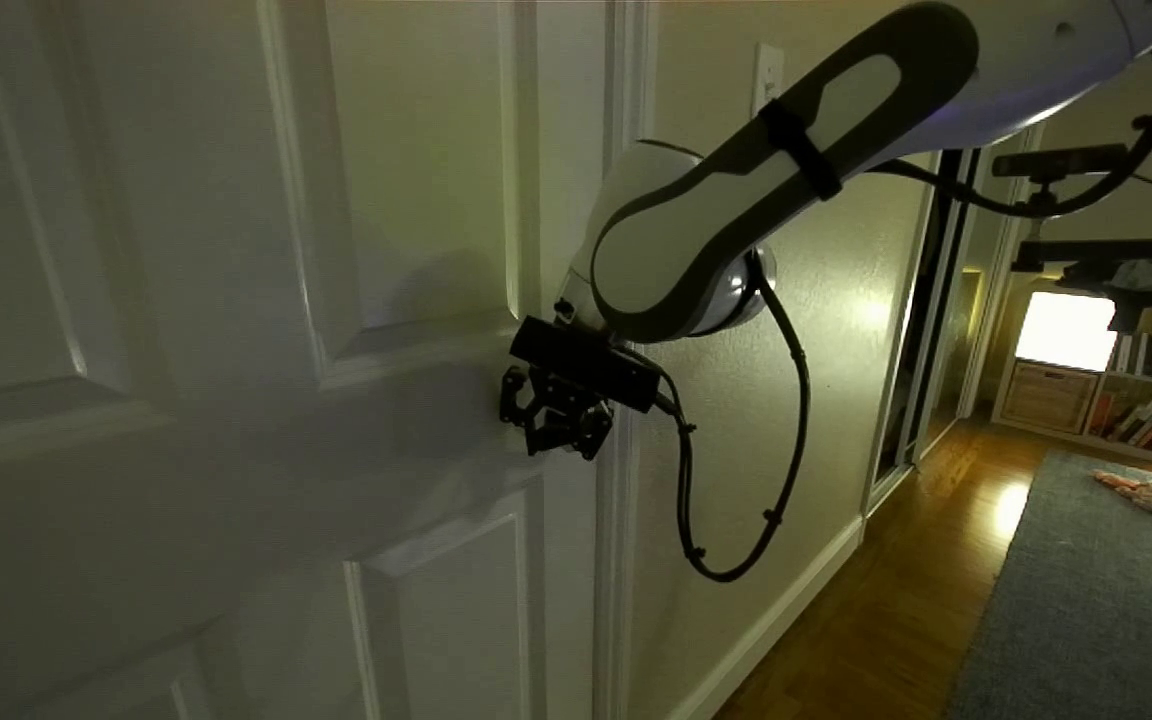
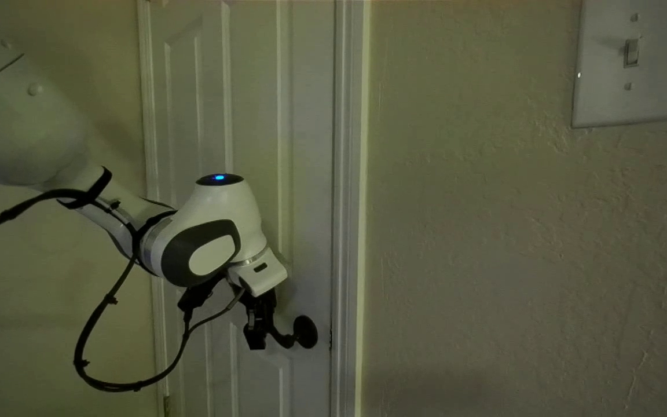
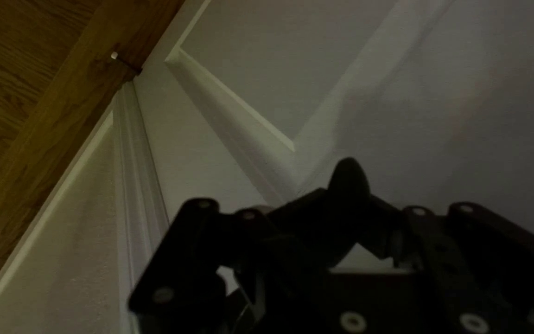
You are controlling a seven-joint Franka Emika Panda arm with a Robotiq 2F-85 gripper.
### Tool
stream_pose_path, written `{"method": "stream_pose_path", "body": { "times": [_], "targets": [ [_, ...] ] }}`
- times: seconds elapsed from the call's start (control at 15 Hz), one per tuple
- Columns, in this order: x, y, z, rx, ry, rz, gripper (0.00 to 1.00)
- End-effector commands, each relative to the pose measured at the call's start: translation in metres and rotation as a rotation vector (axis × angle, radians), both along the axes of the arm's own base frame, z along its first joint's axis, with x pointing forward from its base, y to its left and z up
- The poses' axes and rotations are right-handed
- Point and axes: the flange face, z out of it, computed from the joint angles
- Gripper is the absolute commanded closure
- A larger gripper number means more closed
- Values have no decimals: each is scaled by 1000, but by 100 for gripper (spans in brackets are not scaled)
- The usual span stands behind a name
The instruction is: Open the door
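The white panelled door (image 1: pixel 226 450) fills the left of an exterior view and also shows in an exterior view (image 2: pixel 252 116) and in the wrist view (image 3: pixel 410 120). It sits flush in its frame. The dark lever handle (image 2: pixel 305 332) has a round base near the door's edge. My gripper (image 2: pixel 259 331) is at the lever's free end, below the wrist; it also shows in an exterior view (image 1: pixel 556 415). In the wrist view the gripper's fingers (image 3: pixel 348 213) close in from both sides on the dark lever tip (image 3: pixel 349 178). Most of the lever is hidden by the gripper.
The door frame (image 2: pixel 350 202) and wall (image 2: pixel 484 231) stand close beside the handle. A light switch plate (image 2: pixel 634 63) is on the wall. A black cable loop (image 1: pixel 796 450) hangs from the arm. A small door stop (image 3: pixel 125 63) is low by the floor. A mirrored sliding door (image 1: pixel 951 330) stands farther back.
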Motion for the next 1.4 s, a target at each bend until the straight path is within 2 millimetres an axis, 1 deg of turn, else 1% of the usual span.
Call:
{"method": "stream_pose_path", "body": {
  "times": [0.0, 0.07, 0.13, 0.2, 0.27, 0.33, 0.4, 0.47, 0.53, 0.6, 0.67, 0.8, 0.87, 1.0, 1.13, 1.27, 1.33],
  "targets": [
    [-46, -22, -31, -5, 138, -19, 94],
    [-46, -20, -24, 1, 120, -7, 68],
    [-44, -17, -11, 0, 93, 6, 69],
    [-44, -16, -4, 0, 85, 15, 67],
    [-45, -15, 11, -4, 88, 27, 62],
    [-47, -14, 19, -1, 90, 38, 57],
    [-49, -15, 35, -4, 90, 53, 49],
    [-51, -18, 44, -15, 91, 54, 44],
    [-52, -19, 58, -15, 78, 52, 36],
    [-52, -18, 64, -10, 71, 55, 31],
    [-52, -17, 73, -9, 68, 65, 23],
    [-60, -16, 91, -5, 109, 87, 12],
    [-64, -15, 100, -2, 124, 97, 4],
    [-68, -13, 114, 7, 150, 113, 0],
    [-69, -11, 122, 15, 170, 115, 0],
    [-63, -12, 122, 8, 169, 97, 0],
    [-57, -13, 119, 9, 167, 79, 0]
  ]
}}
